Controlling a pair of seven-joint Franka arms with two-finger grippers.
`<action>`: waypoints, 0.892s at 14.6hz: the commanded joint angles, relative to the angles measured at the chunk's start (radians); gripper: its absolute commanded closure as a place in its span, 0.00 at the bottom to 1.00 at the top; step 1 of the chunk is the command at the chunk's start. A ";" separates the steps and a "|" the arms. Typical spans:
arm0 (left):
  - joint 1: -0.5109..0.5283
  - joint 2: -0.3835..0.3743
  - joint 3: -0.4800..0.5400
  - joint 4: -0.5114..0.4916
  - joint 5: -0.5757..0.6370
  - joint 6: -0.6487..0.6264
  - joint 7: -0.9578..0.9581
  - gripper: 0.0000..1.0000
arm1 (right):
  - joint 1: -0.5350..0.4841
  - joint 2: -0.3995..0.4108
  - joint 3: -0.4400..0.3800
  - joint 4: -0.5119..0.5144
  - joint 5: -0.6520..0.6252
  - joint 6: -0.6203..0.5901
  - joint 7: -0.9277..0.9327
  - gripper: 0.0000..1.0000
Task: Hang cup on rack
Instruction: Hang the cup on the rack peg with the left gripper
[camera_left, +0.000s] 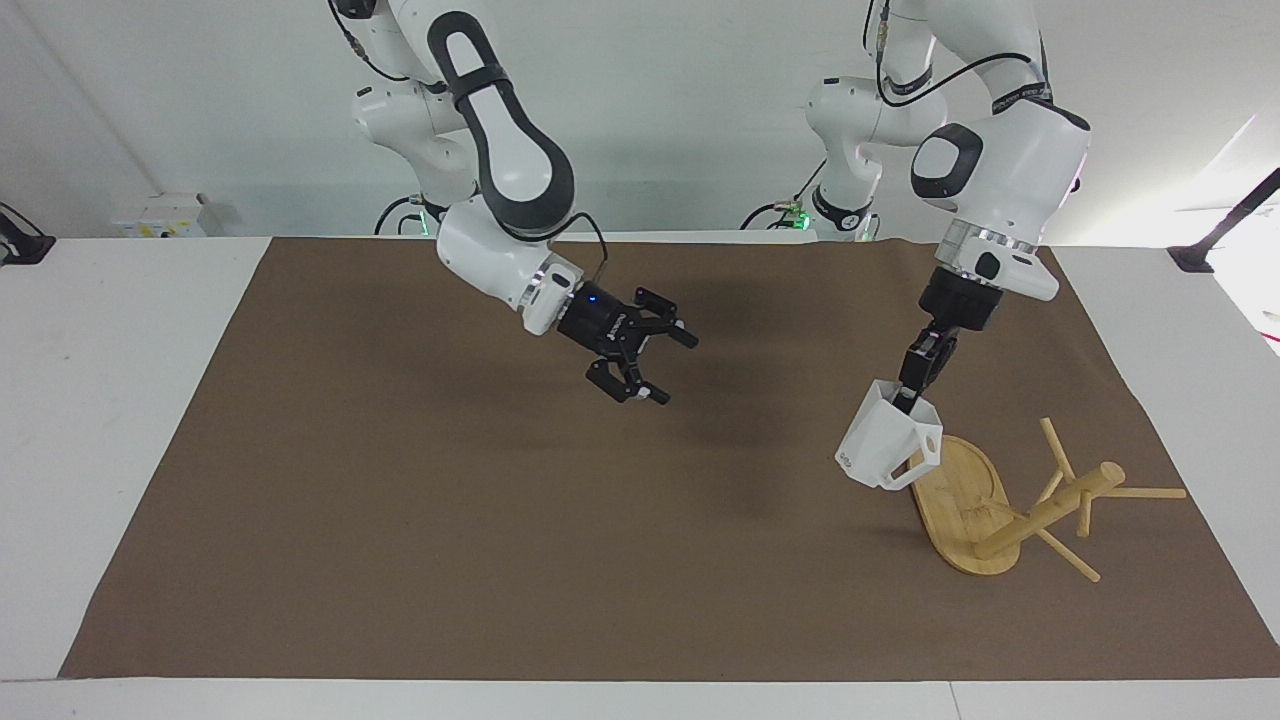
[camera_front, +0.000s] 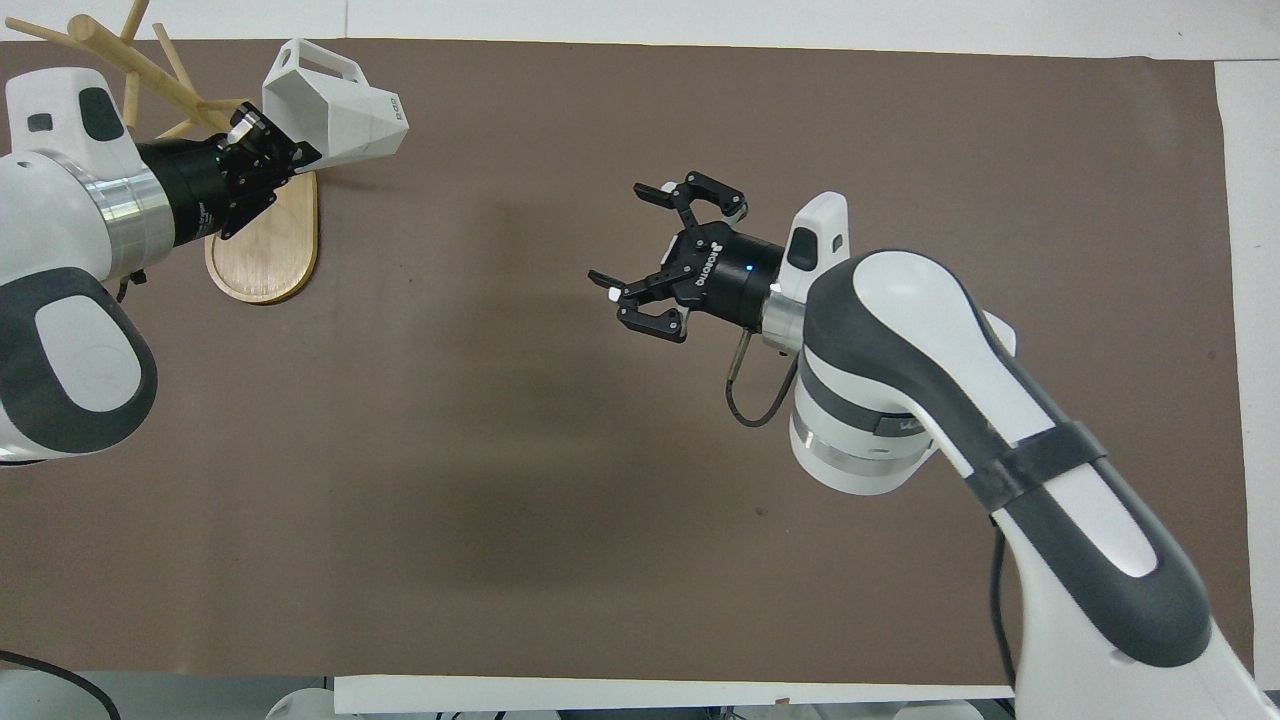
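Note:
The white faceted cup (camera_left: 885, 450) hangs tilted from my left gripper (camera_left: 912, 398), which is shut on its rim. It is in the air over the mat, at the edge of the rack's oval base. In the overhead view the cup (camera_front: 335, 95) shows its squared handle beside the left gripper (camera_front: 262, 140). The bamboo rack (camera_left: 1050, 505) stands at the left arm's end of the table, its pegs bare; it also shows in the overhead view (camera_front: 265, 250). My right gripper (camera_left: 645, 365) is open and empty over the middle of the mat, seen too in the overhead view (camera_front: 625, 238).
A brown mat (camera_left: 450, 520) covers most of the white table (camera_left: 100, 400). A black clamp (camera_left: 1195, 258) sits at the table's edge, at the left arm's end, nearer to the robots than the rack.

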 joint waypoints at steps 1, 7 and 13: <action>0.006 0.065 -0.012 -0.008 -0.084 0.139 -0.006 1.00 | -0.065 -0.020 0.011 -0.013 -0.123 -0.020 0.001 0.00; 0.004 0.122 -0.015 -0.009 -0.162 0.267 -0.005 1.00 | -0.117 0.015 0.005 0.065 -0.433 -0.023 0.252 0.00; 0.022 0.111 -0.012 -0.062 -0.170 0.263 -0.005 1.00 | -0.312 0.040 0.005 0.192 -0.677 -0.309 0.392 0.00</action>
